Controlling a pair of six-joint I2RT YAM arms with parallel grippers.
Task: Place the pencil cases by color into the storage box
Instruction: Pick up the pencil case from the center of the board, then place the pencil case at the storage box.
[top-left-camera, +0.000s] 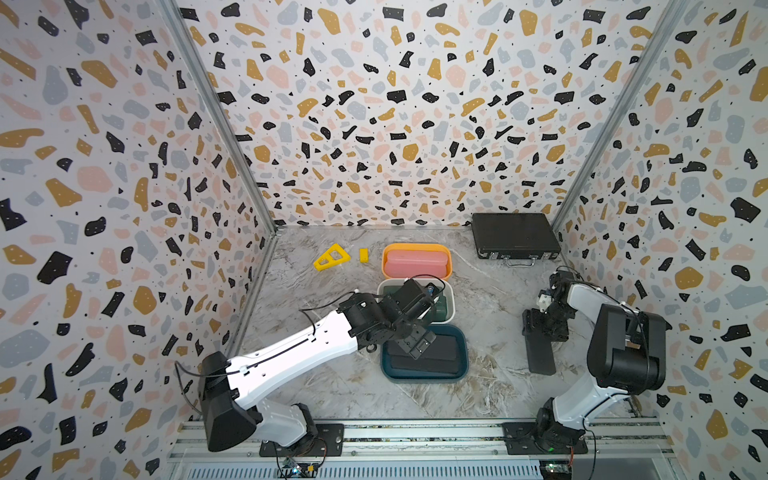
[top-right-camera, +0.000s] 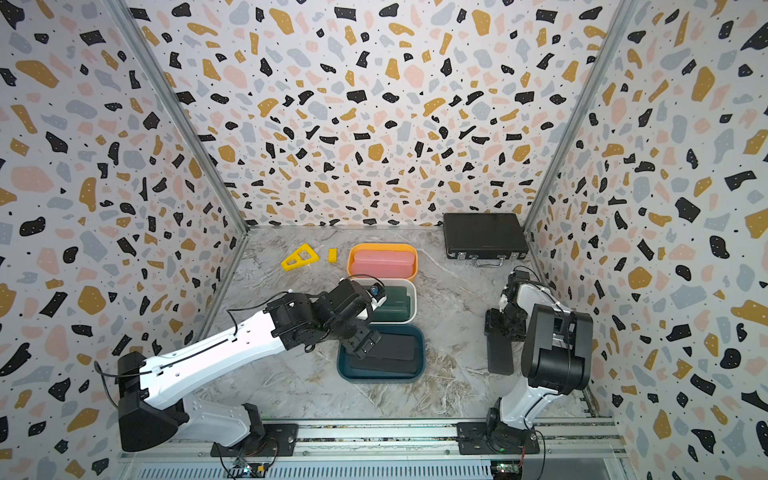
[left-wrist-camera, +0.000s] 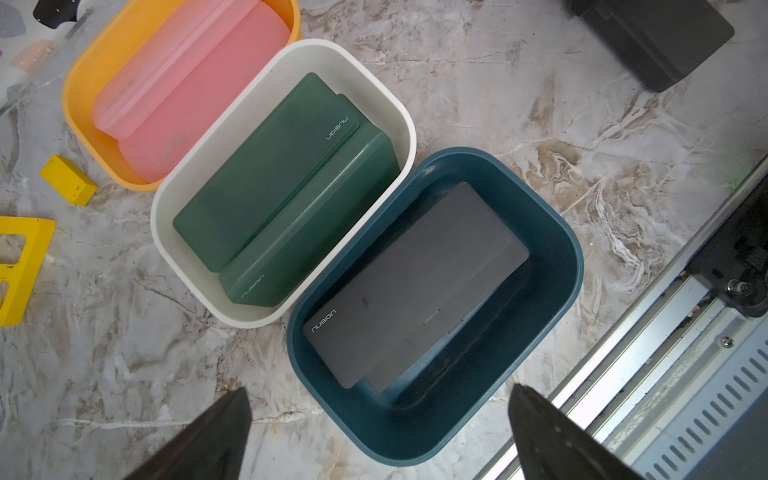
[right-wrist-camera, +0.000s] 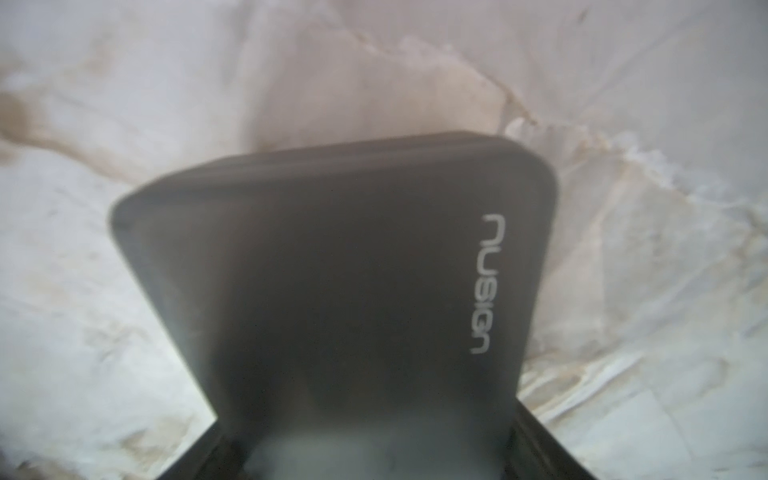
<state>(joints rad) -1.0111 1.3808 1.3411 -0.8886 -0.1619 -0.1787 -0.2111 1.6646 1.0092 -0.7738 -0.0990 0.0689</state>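
Observation:
Three storage boxes stand in a row at the table's middle. The orange box (top-left-camera: 415, 248) holds pink pencil cases (left-wrist-camera: 199, 79). Green pencil cases (left-wrist-camera: 266, 178) fill the white box (left-wrist-camera: 411, 124), and black pencil cases (left-wrist-camera: 415, 286) lie in the blue box (left-wrist-camera: 573, 257). My left gripper (left-wrist-camera: 379, 388) hovers open over the blue box's near end, holding nothing. On the right side, my right gripper (top-left-camera: 540, 328) is shut across one end of another black pencil case (top-left-camera: 540, 357), whose lettered face (right-wrist-camera: 332, 270) points up. I cannot tell whether it is off the table.
A large black briefcase (top-left-camera: 515, 235) lies at the back right corner. Two yellow plastic pieces (top-left-camera: 331, 257) (top-left-camera: 363, 255) sit left of the orange box. The metal rail (top-left-camera: 415, 432) with both arm bases runs along the front edge.

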